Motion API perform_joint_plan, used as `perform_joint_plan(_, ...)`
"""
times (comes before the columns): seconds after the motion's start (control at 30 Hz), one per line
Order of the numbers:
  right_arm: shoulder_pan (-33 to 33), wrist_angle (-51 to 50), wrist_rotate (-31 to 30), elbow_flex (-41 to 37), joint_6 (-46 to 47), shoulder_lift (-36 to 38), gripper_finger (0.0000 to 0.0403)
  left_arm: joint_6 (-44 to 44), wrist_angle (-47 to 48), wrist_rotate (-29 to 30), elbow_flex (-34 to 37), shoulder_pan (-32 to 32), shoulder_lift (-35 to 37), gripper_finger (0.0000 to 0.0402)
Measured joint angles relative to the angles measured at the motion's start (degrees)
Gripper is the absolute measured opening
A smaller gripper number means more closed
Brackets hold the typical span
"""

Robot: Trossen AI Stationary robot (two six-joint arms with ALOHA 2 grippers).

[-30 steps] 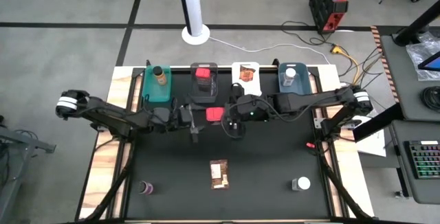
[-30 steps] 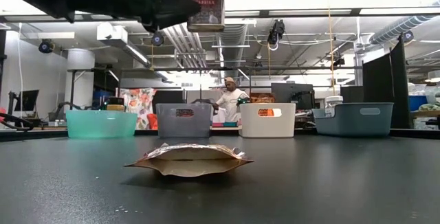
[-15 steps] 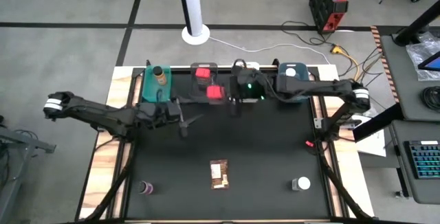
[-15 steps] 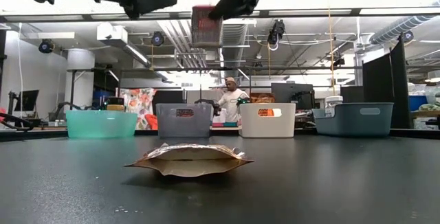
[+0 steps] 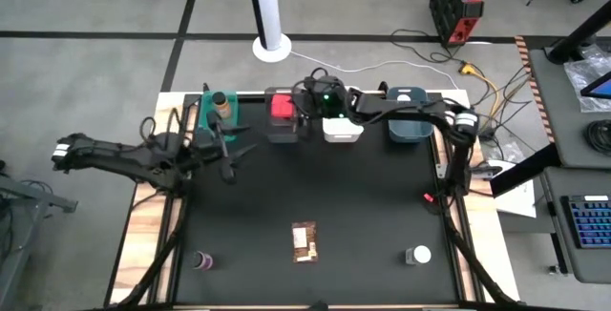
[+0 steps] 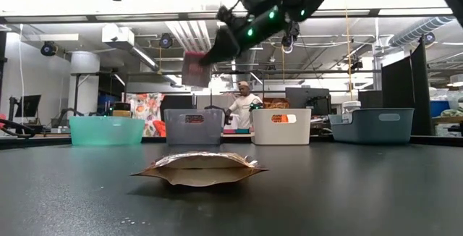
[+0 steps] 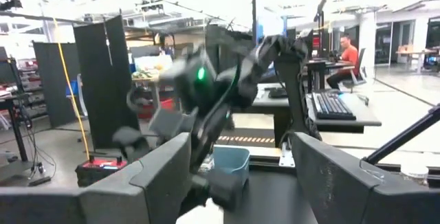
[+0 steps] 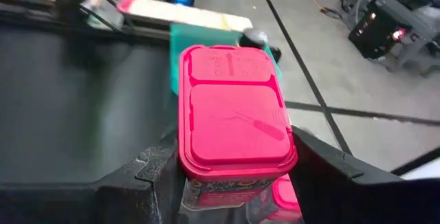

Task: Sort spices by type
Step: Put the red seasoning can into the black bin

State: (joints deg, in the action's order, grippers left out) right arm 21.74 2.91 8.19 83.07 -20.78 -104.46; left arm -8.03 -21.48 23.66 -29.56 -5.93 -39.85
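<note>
One red tub (image 5: 284, 107) sits clamped in the right gripper (image 5: 298, 115) jaws directly over the grey bin (image 5: 284, 134) at twelve o'clock; left gripper (image 5: 232, 163) jaws open, idle.

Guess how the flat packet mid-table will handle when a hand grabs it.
The packet is probably floppy: its creased foil top sags between puffed edges. Likely light, since it lies low and thin. It lies flat on the table, so pinching it may be hard and it may slide.

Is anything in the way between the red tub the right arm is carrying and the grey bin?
Nothing visible: the right tool holds the red tub directly over the grey bin.
</note>
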Motion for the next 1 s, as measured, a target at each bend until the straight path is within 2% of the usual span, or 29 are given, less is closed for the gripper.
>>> perform_joint_plan(0.2, 1.5, 2.1, 0.1, 0.9, 1.9, -5.5, 0.0206, 0.2, 4.7, 0.0, 0.0, 0.0, 4.4, 0.0238)
perform_joint_plan(0.47, 1.8, 2.2, 1.2, 2.9, 2.9, -10.7, 0.0206, 0.2, 5.9, 0.0, 0.0, 0.0, 4.0, 0.0238)
perform_joint_plan(1.0, 2.1, 2.1, 1.3, 3.0, 2.2, -12.5, 0.0208, 0.2, 6.2, 0.0, 0.1, 0.0, 2.0, 0.0238)
